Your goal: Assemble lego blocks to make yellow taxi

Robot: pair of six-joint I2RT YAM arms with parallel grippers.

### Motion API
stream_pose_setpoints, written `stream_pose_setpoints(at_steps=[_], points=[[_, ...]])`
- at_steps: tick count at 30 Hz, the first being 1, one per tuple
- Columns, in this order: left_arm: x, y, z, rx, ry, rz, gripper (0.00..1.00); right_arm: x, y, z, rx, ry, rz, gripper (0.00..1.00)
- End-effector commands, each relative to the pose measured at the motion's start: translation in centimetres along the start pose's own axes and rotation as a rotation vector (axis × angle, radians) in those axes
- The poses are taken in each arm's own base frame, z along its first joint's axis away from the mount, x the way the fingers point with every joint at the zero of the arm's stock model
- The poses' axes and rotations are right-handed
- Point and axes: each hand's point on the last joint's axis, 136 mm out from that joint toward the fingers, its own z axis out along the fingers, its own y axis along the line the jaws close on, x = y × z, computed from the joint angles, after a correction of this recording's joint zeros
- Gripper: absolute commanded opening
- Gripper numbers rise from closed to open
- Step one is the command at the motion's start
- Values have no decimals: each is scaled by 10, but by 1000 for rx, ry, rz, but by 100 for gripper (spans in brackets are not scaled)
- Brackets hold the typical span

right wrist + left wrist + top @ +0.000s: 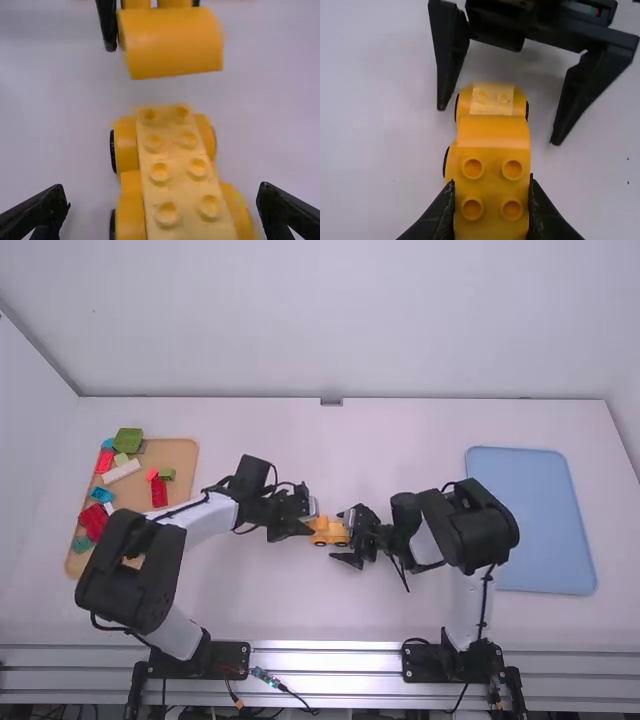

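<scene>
The left gripper (492, 185) is clamped on a yellow block (492, 132), held above the base (170, 150). The base lies under and ahead of it, long axis running from one gripper to the other. The right gripper (164, 197), fingers spread, straddles the base's near end without gripping. The left should be the one to lower, squaring block to studs; the right's fingers could crowd it. Well behind the left sits the parts tray (187, 445); behind the right, the blue tray (540, 520).
</scene>
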Motion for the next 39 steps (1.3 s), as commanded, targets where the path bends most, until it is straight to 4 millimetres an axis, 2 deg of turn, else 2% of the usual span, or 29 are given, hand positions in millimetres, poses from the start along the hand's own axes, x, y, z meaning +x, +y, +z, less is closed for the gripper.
stream_pose_setpoints(at_steps=[1, 10, 12, 17, 20, 30, 31, 39], points=[[0, -8, 7, 23, 12, 7, 2, -3, -4, 5, 1, 1, 9, 99], [-1, -6, 12, -3, 42, 1, 2, -8, -6, 18, -52, 12, 14, 100], [-1, -4, 12, -7, 40, 1, 2, -9, -4, 18, -68, 2, -23, 94], [1, -6, 17, 3, 43, 2, 2, -8, -3, 18, -73, 7, -19, 92], [5, -7, 20, 12, 50, -8, 2, -8, -1, 17, -79, 6, -30, 93], [-3, -2, 17, 12, 40, -18, 2, -10, -3, 3, -123, -80, -13, 96], [-4, -1, 17, 11, 40, -17, 2, -8, -4, 4, -131, -89, -16, 99], [-6, -4, 20, 16, 46, -5, 2, -6, -5, 11, -186, -132, 12, 100]])
